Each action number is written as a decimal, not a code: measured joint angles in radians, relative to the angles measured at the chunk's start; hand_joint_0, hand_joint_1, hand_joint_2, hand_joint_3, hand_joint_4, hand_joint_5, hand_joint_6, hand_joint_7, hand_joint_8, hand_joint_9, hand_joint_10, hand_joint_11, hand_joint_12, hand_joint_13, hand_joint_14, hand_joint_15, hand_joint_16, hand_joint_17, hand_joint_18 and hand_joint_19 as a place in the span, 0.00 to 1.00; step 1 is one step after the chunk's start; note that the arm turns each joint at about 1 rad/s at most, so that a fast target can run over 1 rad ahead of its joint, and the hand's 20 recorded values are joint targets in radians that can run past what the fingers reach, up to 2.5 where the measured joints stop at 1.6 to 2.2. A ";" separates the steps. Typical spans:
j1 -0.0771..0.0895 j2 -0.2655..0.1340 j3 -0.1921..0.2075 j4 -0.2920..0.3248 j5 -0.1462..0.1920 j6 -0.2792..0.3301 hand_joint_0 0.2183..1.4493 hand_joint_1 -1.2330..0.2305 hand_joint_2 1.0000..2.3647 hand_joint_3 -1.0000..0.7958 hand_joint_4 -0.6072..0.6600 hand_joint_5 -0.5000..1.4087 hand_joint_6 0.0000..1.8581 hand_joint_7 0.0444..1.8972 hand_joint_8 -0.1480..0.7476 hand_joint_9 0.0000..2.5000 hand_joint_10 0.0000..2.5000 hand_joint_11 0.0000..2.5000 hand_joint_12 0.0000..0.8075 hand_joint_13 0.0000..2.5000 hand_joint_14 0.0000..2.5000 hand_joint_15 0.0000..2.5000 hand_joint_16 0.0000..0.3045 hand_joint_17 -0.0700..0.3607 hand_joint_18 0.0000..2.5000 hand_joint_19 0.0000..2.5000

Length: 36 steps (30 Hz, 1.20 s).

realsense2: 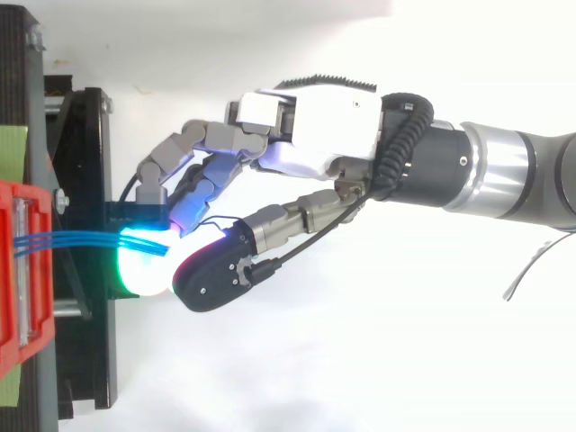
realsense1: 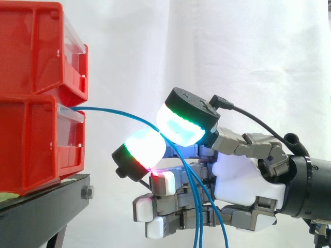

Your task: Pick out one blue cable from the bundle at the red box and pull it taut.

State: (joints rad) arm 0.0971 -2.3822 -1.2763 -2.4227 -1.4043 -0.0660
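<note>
A thin blue cable point(realsense1: 114, 111) leaves the front of the lower red bin point(realsense1: 26, 144) and runs right in a shallow arc to my hand point(realsense1: 243, 181). Two glowing fingertips point(realsense1: 181, 126) pinch it about a hand's width from the bin. Behind the pinch, several blue strands point(realsense1: 199, 217) drop down across the curled lower fingers and out of the bottom edge. From above, the blue bundle point(realsense2: 81, 241) comes out of the red box point(realsense2: 9, 270) and passes over the green-lit pad to end where the two glowing pads meet, where the hand point(realsense2: 315, 135) is curled.
A second red bin point(realsense1: 31, 46) is stacked on the lower one. Both rest on a black stand point(realsense1: 46, 206) whose edge juts out under the cable. A white curtain hangs behind. The arm comes in from the right.
</note>
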 measured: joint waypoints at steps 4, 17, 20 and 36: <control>-0.002 0.001 0.005 -0.011 -0.004 -0.002 0.38 0.34 0.01 0.36 0.38 0.16 0.52 0.45 0.39 0.40 0.01 0.37 0.36 0.33 0.01 0.25 0.14 0.39 0.26 0.27; -0.015 0.001 0.071 -0.172 -0.036 -0.010 0.41 0.30 0.01 0.32 0.36 0.16 0.52 0.44 0.39 0.41 0.01 0.37 0.36 0.35 0.01 0.25 0.14 0.39 0.28 0.26; -0.016 0.001 0.074 -0.177 -0.038 -0.010 0.42 0.30 0.00 0.31 0.36 0.16 0.52 0.45 0.40 0.41 0.01 0.37 0.36 0.35 0.01 0.25 0.14 0.38 0.28 0.26; -0.020 0.001 0.078 -0.180 -0.042 -0.011 0.34 0.27 0.00 0.28 0.49 0.17 0.52 0.40 0.40 0.43 0.01 0.37 0.37 0.36 0.01 0.26 0.14 0.39 0.29 0.26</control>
State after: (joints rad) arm 0.0776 -2.3808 -1.1981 -2.6029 -1.4464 -0.0767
